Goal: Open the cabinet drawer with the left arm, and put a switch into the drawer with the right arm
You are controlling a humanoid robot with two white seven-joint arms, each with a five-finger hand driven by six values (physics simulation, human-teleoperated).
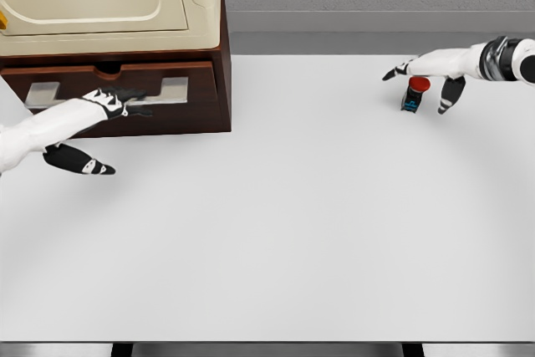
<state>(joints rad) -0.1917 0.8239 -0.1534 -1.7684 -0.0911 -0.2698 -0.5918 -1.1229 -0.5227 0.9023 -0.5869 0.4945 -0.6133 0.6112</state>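
No writing to read anywhere here, no label, no brand, no number; the cream lid and brown front of the cabinet [125, 31] show nothing legible, the small switch [413, 94] with its red cap and blue base is too tiny to show any marking, and the white table [318, 232] carries no print or sign at all

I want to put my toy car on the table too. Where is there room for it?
Most of the white table is bare: the whole middle and front, between the brown cabinet and the red-topped switch. It is crowded at the drawer, where the left robot hand reaches, and at the far right, where the right robot hand hangs over the switch.
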